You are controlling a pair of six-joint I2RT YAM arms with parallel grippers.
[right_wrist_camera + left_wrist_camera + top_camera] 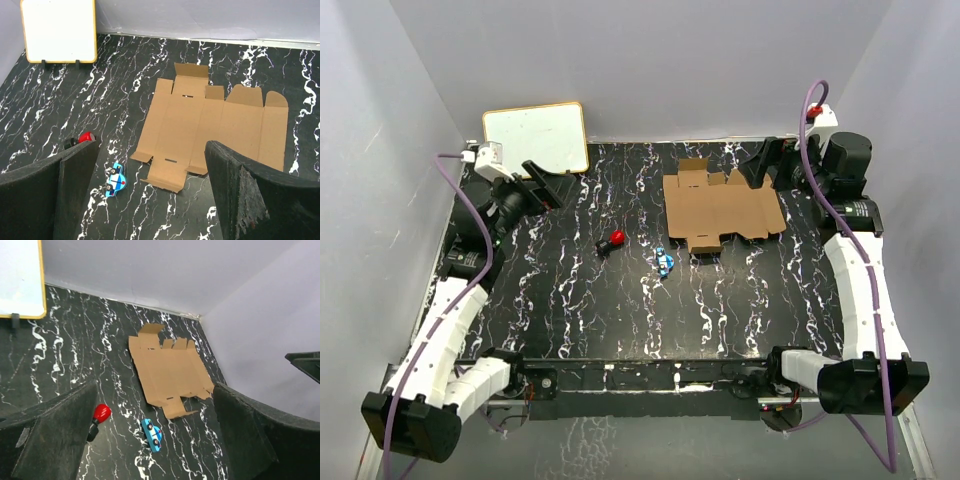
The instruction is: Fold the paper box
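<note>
The paper box [720,210] lies flat as a brown die-cut cardboard sheet with flaps and tabs on the black marbled table, right of centre at the back. It also shows in the left wrist view [167,371] and the right wrist view [210,127]. My left gripper [542,182] is open and empty, raised at the back left, far from the sheet. My right gripper [763,160] is open and empty, raised just behind the sheet's far right corner. Neither touches the sheet.
A white board with a tan frame [536,137] leans at the back left. A small red-capped object [613,241] and a blue toy car [665,263] lie mid-table, left of the sheet. Grey walls close in the table on three sides.
</note>
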